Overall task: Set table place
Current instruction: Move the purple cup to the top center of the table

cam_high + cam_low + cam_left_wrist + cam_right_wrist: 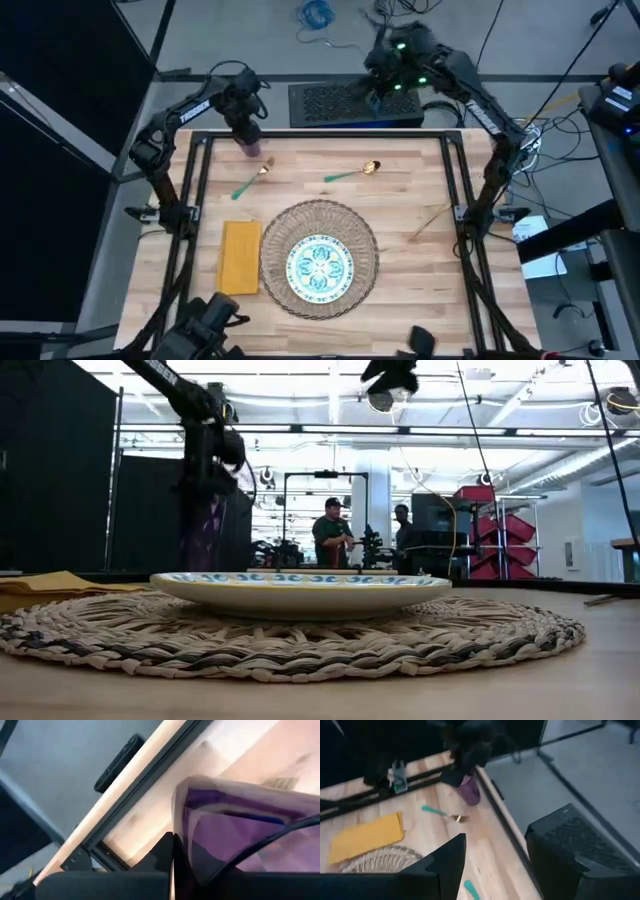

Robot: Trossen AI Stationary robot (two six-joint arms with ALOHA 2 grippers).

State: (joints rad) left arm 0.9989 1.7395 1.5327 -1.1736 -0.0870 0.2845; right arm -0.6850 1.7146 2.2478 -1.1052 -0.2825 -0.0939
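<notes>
The woven placemat [320,212] lies at the table's near middle with the floral plate [320,266] on it and the yellow napkin [240,257] flat to its left. A teal-handled fork [250,181] and spoon [352,173] lie farther back. At the far left corner the purple cup [251,149] [469,791] stands upright under my left gripper [246,128], which is shut on it. My right gripper [495,845] hangs open beyond the table's far edge, with nothing between its fingers. My left gripper comes at the purple cup from above, fingers pointing down onto its upper part [466,780]. One dark finger [170,855] lies against the outside of the cup's wall [186,845]; the other finger is inside the cup. The cup is upright, its base [203,565] at or just above the table.
A thin piece of cutlery [430,222] lies near the table's right rail. A black perforated box [350,103] sits just behind the far rail, under my right gripper. Bare wood lies right of the placemat. Two people [335,535] stand far off in the room.
</notes>
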